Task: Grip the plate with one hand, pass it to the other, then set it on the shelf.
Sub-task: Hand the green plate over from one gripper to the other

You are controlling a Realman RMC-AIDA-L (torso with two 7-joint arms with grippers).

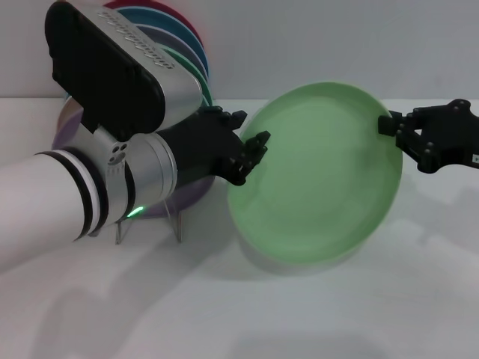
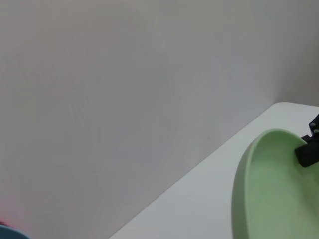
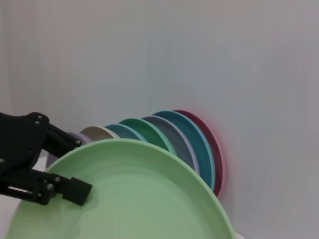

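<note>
Plate [image 1: 318,176] between both claws, seemingly.

A plain pale wall [image 1: 337,45] rises behind the white table [image 1: 299,314]; soft shadows lie on the table.

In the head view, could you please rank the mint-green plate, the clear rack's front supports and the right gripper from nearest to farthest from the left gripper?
1. The mint-green plate: its near rim sits at the left gripper.
2. The rack's front supports: just below and behind the left gripper, under its wrist.
3. The right gripper: across the plate, on its far rim.
</note>
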